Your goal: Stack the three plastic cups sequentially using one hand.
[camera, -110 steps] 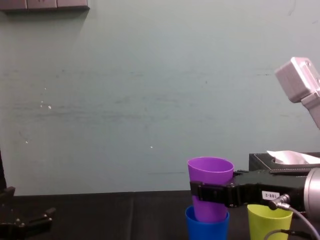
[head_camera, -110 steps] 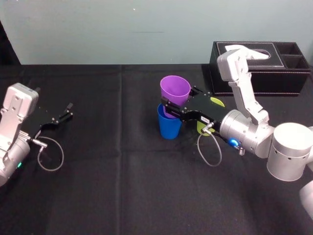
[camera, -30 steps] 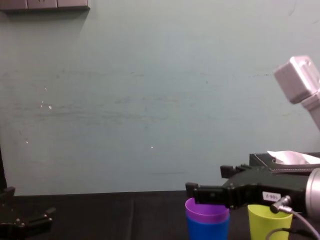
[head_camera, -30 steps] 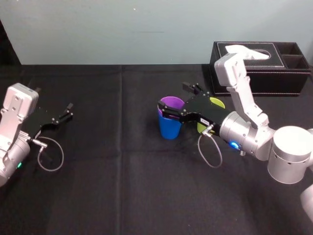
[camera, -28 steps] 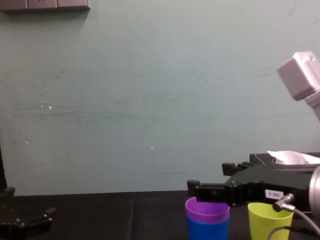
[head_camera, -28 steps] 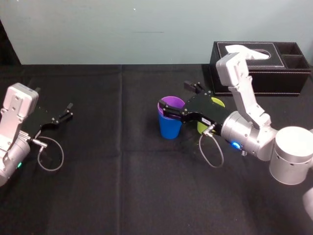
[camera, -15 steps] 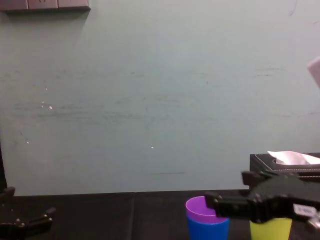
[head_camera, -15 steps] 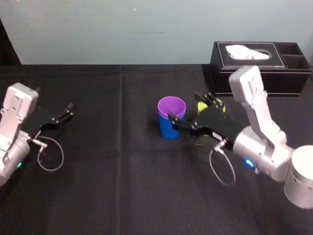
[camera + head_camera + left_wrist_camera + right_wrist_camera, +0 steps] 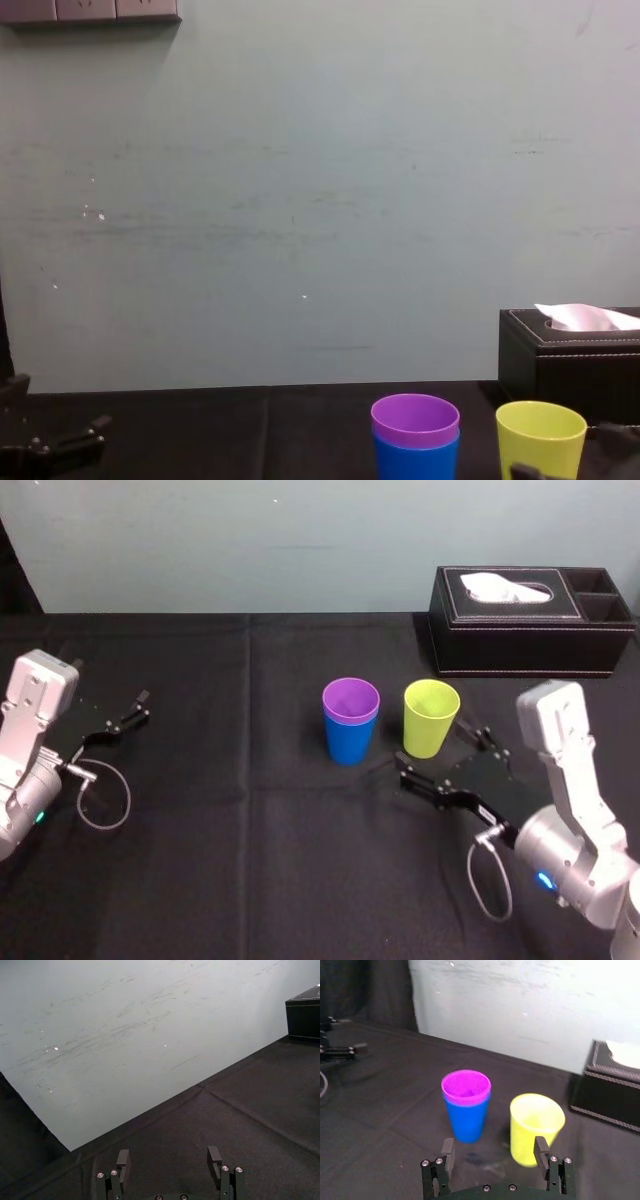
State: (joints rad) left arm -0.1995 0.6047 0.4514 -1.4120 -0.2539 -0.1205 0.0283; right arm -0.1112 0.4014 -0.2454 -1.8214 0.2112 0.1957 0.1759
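From the right wrist, we look out between the two spread fingers of the right end effector [image 9: 494, 1146], which holds nothing and hangs low over the black bench [image 9: 380, 1090]. Ahead of it the purple cup [image 9: 466, 1086] sits nested inside the blue cup [image 9: 467, 1121], with only its rim band standing proud. Just beside that pair, apart from it, the yellow-green cup [image 9: 536, 1127] stands upright by itself with its mouth open. The black tissue box [image 9: 605, 1095] lies beyond.

From the head camera, we see the nested pair near the middle of the bench and the yellow-green cup to its right, a narrow gap between them. All three are smooth, tapered tumblers of one size. The right end effector is just on the near side of the yellow-green cup, touching no cup. A white tissue [image 9: 495, 585] pokes from the slot in the box's top. The left end effector [image 9: 143, 706] rests far off at the left, fingers apart.

From the chest, we see the purple rim above the blue wall, and the yellow-green cup beside them, its rim about level with the purple one.

From the left wrist, we see the left fingers parted over bare bench.
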